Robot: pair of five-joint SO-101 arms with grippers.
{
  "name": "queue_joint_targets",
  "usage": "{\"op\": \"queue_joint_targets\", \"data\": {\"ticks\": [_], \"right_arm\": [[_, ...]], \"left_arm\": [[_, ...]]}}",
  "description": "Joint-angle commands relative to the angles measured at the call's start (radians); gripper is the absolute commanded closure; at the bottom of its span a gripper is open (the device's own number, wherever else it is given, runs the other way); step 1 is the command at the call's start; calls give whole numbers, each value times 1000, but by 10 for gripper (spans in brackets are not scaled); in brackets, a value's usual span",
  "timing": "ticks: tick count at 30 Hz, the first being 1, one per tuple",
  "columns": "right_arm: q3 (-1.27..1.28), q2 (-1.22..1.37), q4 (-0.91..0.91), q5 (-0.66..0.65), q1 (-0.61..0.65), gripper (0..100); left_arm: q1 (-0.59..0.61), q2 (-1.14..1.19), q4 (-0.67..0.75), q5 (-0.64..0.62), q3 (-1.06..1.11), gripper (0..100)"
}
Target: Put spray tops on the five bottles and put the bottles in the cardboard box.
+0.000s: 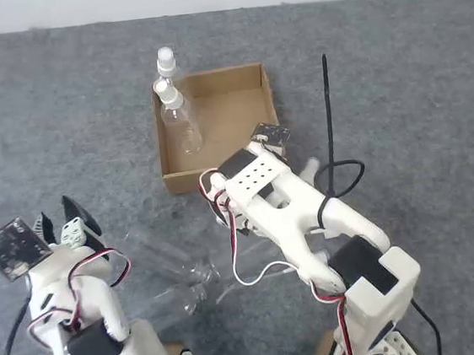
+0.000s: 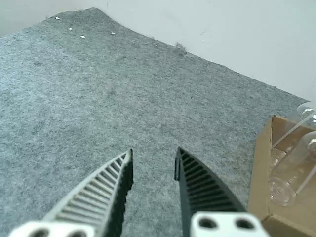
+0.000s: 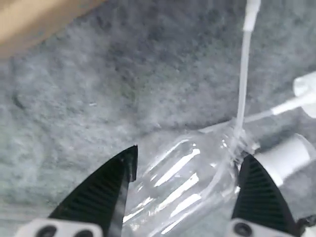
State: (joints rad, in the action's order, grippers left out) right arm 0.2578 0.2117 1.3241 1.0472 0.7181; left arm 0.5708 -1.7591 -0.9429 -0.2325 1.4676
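Our right tool (image 3: 190,155) gapes wide astride the clear bottle (image 3: 173,180) lying on the table (image 3: 74,89) near the cardboard box (image 1: 182,182) — we should close squarely on its body, gently, lest it roll.

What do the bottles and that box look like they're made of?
The bottles look like clear, glossy plastic: the box shows through the two inside it, and they catch bright highlights. The cardboard box looks like matte brown cardboard, possibly corrugated; its plain tan walls suggest that.
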Motion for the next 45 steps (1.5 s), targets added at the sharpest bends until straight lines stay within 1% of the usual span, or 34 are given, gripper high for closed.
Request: {"op": "queue_joint_targets", "data": {"ticks": [1,20,22,26,28,36,41,43,45], "right_arm": [[-69,-16,53,-14,-7,723],[-63,-5,88,-14,-2,725],[-63,-5,88,-14,-2,747],[-63,-5,81,-15,-5,871],[-63,-5,79,-15,-8,914],[-69,-18,93,-17,-10,918],[-140,-18,182,-17,-10,919],[-181,-18,237,-46,-10,919],[-219,-18,288,-110,-12,919]], "left_arm": [[-2,-15,41,-5,-15,870],[-2,-15,41,-5,-15,870],[-2,-15,41,-5,-15,870],[-2,-15,41,-5,-15,870],[-2,-15,41,-5,-15,870],[-2,-15,41,-5,-15,870],[-2,-15,41,-5,-15,870],[-2,-15,41,-5,-15,870],[-2,-15,41,-5,-15,870]]}}
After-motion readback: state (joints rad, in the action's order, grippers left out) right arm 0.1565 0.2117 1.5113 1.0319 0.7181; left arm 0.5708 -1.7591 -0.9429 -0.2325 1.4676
